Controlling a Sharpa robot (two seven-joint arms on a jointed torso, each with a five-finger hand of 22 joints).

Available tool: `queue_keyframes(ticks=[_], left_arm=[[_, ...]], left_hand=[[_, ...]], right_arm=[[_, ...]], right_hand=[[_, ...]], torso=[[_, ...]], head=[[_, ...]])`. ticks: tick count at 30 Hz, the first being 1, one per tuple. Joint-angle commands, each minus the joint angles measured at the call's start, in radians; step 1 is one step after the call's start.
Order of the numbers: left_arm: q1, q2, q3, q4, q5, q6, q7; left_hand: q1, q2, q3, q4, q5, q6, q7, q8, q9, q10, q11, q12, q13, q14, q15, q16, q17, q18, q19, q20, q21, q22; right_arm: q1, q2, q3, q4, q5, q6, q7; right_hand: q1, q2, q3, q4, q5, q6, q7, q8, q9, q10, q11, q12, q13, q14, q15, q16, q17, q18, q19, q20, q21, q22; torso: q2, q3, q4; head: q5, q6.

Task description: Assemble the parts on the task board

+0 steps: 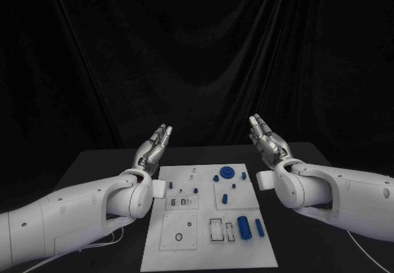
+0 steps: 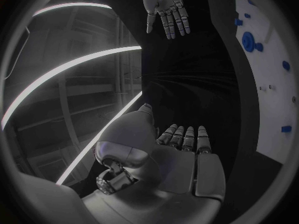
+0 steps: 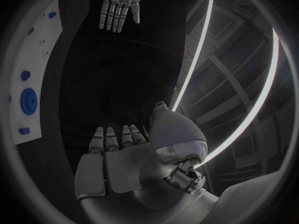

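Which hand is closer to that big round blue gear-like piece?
Right, slightly. The round blue gear piece lies on the board's far right part; the right hand hovers beside it, the left hand across the board.

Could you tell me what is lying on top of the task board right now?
Small blue parts lie scattered on the task board, including a round one near its far edge. Both hands hover beside it, covering nothing.

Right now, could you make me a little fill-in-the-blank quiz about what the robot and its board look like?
1. The left hand holds ____.
2. The task board lies ____ the two arms.
3. The small parts on the board are coloured ____.
4. The right hand has its fingers stretched out, so it is ____.

Missing words: nothing; between; blue; open
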Motion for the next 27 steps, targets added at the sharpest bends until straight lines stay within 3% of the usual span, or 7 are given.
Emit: queue_keyframes(ticks=[1, 11, 13, 16, 20, 23, 27], left_arm=[[0.024, 0.010, -0.020, -0.018, 0.061, 0.235, 0.124], [0.068, 0.026, -0.074, -0.053, 0.099, 0.406, 0.197], [0.070, 0.027, -0.077, -0.054, 0.101, 0.415, 0.201], [0.065, 0.012, -0.078, -0.092, 0.101, 0.536, 0.252], [0.064, 0.004, -0.078, -0.094, 0.101, 0.558, 0.263], [0.064, -0.010, -0.078, -0.092, 0.098, 0.578, 0.256], [0.064, -0.034, -0.078, -0.085, 0.064, 0.600, 0.236]], left_hand=[[0.065, 0.005, -0.013, 0.014, 0.019, 0.014, -0.009, 0.007, 0.003, 0.000, -0.020, -0.007, -0.001, 0.001, -0.077, -0.004, -0.001, 0.001, 0.000, -0.057, -0.003, -0.001], [0.096, 0.002, -0.028, 0.014, 0.025, 0.019, -0.014, 0.008, 0.003, 0.000, -0.017, -0.007, -0.001, 0.001, -0.056, -0.004, -0.001, 0.002, 0.000, -0.031, -0.003, -0.001], [0.123, 0.000, -0.033, 0.014, 0.046, 0.052, -0.032, 0.016, 0.009, 0.000, -0.029, -0.007, -0.001, 0.001, -0.064, -0.004, -0.001, 0.014, 0.000, -0.026, -0.003, -0.001], [0.182, -0.008, -0.042, 0.015, 0.090, 0.135, -0.046, 0.032, 0.018, 0.000, -0.046, -0.007, -0.001, 0.001, -0.088, -0.004, -0.001, 0.023, 0.000, -0.043, -0.003, -0.001], [0.212, -0.010, -0.050, 0.014, 0.115, 0.158, -0.065, 0.030, 0.018, 0.001, -0.047, -0.006, -0.001, 0.001, -0.054, -0.004, -0.001, 0.026, 0.000, -0.004, -0.003, -0.001], [0.278, -0.014, -0.025, 0.003, 0.206, 0.208, -0.037, 0.034, 0.024, 0.021, -0.028, 0.001, 0.006, 0.001, -0.015, -0.004, -0.001, 0.050, 0.000, 0.064, -0.003, -0.001], [0.381, -0.018, 0.052, -0.039, 0.382, 0.320, 0.012, 0.059, 0.035, 0.091, 0.011, 0.040, 0.025, 0.007, 0.050, 0.006, 0.005, 0.053, 0.007, 0.125, 0.003, 0.004]], right_arm=[[0.017, -0.007, -0.012, 0.004, 0.083, 0.138, 0.048], [0.024, -0.009, -0.020, 0.005, 0.091, 0.150, 0.052], [0.024, -0.009, -0.020, 0.005, 0.091, 0.150, 0.052], [0.021, -0.010, -0.020, -0.024, 0.055, 0.275, 0.005], [0.021, -0.012, -0.020, -0.031, 0.054, 0.303, 0.011], [0.022, -0.012, -0.020, -0.043, 0.047, 0.330, 0.014], [0.028, -0.007, -0.020, -0.058, 0.042, 0.354, 0.026]], right_hand=[[0.088, -0.038, -0.013, 0.009, -0.045, 0.014, 0.012, 0.001, 0.003, 0.000, 0.010, -0.005, -0.002, 0.000, -0.208, -0.004, -0.002, 0.021, 0.000, -0.076, -0.004, -0.002], [0.090, -0.042, -0.006, 0.018, -0.054, 0.018, 0.039, 0.002, 0.004, 0.000, 0.042, -0.001, 0.000, 0.000, -0.175, -0.004, -0.002, 0.020, 0.000, -0.042, -0.004, -0.002], [0.088, -0.056, -0.003, 0.018, -0.053, 0.028, 0.062, 0.006, 0.006, 0.002, 0.087, 0.012, 0.004, 0.000, -0.127, -0.004, -0.002, 0.020, 0.000, -0.008, -0.004, -0.002], [0.077, -0.087, 0.023, 0.019, -0.055, 0.047, 0.068, 0.011, 0.010, 0.009, 0.172, 0.025, 0.007, 0.000, 0.035, -0.004, -0.002, -0.008, 0.000, 0.112, -0.004, -0.002], [0.072, -0.124, 0.060, 0.020, -0.064, 0.187, 0.219, 0.073, 0.038, 0.069, 0.261, 0.118, 0.028, 0.017, 0.174, 0.012, 0.009, -0.024, 0.047, 0.237, 0.034, 0.024], [0.074, -0.159, 0.088, 0.020, -0.061, 0.332, 0.226, 0.160, 0.074, 0.226, 0.316, 0.287, 0.061, 0.213, 0.213, 0.130, 0.071, 0.015, 0.259, 0.320, 0.163, 0.090], [0.132, -0.161, 0.109, 0.013, -0.067, 0.490, 0.247, 0.293, 0.127, 0.387, 0.340, 0.448, 0.095, 0.579, 0.216, 0.274, 0.152, 0.024, 0.637, 0.315, 0.345, 0.159]], torso=[[0.000, -0.0003, 0.0005], [0.000, -0.0003, 0.0005], [0.000, -0.0003, 0.0005], [-0.001, -0.0004, 0.0025], [0.000, -0.0005, 0.0028], [0.000, -0.0007, 0.0013], [0.001, -0.0010, 0.0010]], head=[[0.000, 0.000], [0.000, 0.000], [0.000, 0.000], [0.002, -0.025], [0.001, -0.036], [0.002, -0.057], [0.010, -0.089]])
